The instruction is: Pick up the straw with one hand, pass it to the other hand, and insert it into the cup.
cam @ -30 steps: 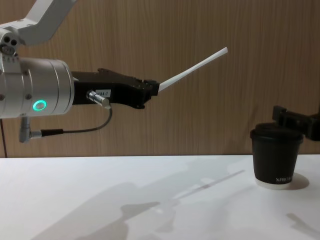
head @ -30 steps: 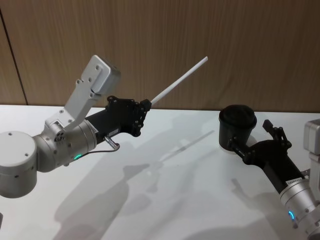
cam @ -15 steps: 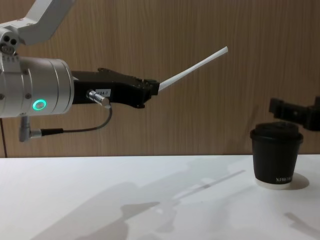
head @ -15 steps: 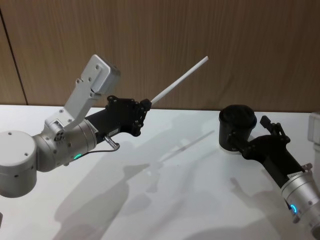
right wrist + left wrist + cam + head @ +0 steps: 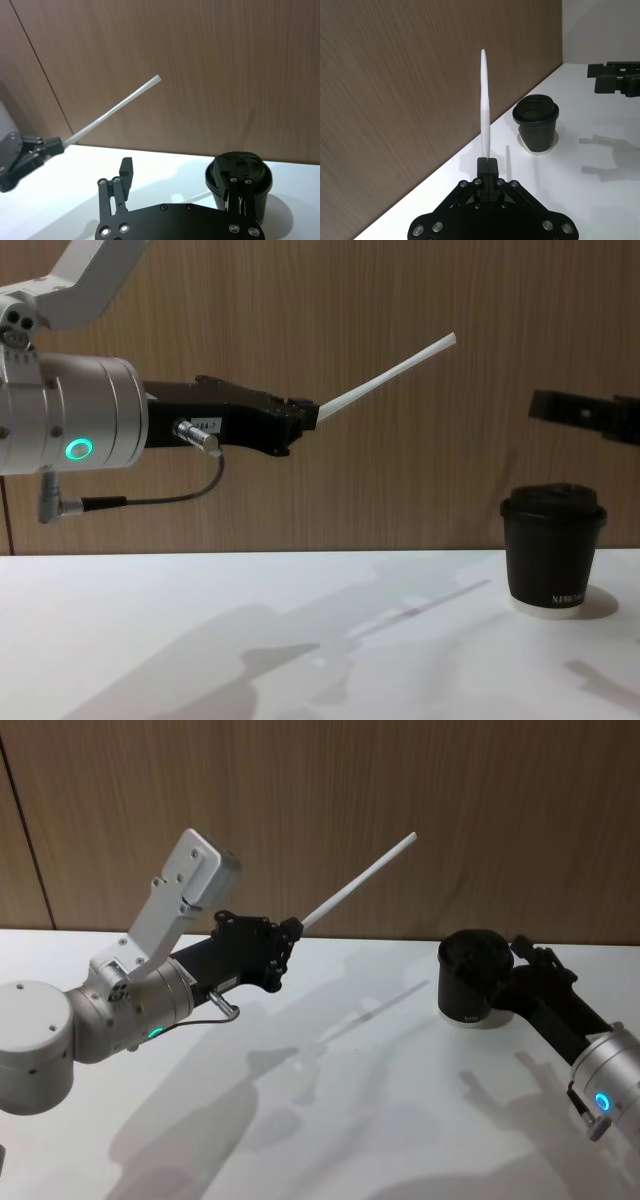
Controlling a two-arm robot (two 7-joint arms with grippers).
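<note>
The white straw slants up and to the right, held by its lower end in my left gripper, which is shut on it high above the table's left half. In the chest view the straw points toward the upper right from the left gripper. The black lidded cup stands upright on the table at the right, also the cup. My right gripper hovers in front of and above the cup, open, with nothing between its fingers. In the right wrist view the right gripper has its fingers spread wide.
The white table stretches between the two arms and carries their shadows. A brown wood-panel wall closes off the back edge close behind the cup and the straw's tip.
The right gripper has risen from beside the cup to above its lid and shifted slightly back. The left arm and the straw have held still.
</note>
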